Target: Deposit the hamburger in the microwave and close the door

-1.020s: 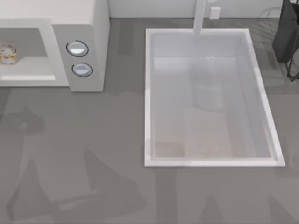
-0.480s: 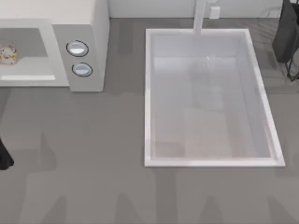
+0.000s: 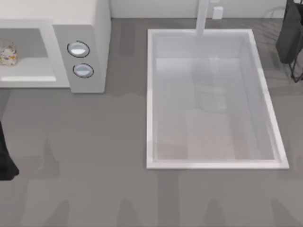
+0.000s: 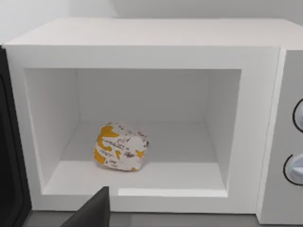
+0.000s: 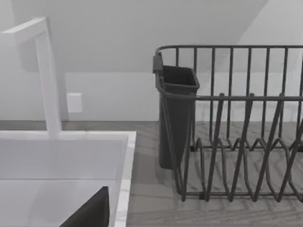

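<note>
The left gripper hangs in front of the microwave, facing its open cavity. It holds nothing that I can see, and whether it is released or clenched I cannot tell. In the top view, a dark part of the left arm is at the table's left edge, in front of the microwave and apart from it.

The hamburger lies on the floor of the microwave cavity, on the side away from the knobs, touching no wall. A dark panel stands upright at the outer edge of the microwave opening, also away from the knobs.

The right gripper is parked well apart from the microwave, beyond the sink, near the dish rack. I cannot tell its state either.
</note>
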Available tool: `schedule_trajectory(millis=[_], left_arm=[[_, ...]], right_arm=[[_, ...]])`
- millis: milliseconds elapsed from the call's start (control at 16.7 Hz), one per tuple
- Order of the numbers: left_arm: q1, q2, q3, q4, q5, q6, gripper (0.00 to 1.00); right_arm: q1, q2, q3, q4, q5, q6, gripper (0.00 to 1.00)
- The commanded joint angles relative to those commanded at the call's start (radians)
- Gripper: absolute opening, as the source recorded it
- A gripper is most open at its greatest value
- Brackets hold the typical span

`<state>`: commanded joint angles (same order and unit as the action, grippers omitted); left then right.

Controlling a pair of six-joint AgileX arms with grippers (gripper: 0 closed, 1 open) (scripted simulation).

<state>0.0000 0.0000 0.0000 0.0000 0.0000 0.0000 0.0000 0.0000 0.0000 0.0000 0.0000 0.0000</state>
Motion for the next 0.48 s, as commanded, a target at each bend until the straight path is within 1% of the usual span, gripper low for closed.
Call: schedule_trajectory(millis=[480], left_arm=[[0.000, 0.000, 0.000, 0.000, 0.000, 0.000, 0.40]], right_arm=[[0.000, 0.000, 0.000, 0.000, 0.000, 0.000, 1.00]])
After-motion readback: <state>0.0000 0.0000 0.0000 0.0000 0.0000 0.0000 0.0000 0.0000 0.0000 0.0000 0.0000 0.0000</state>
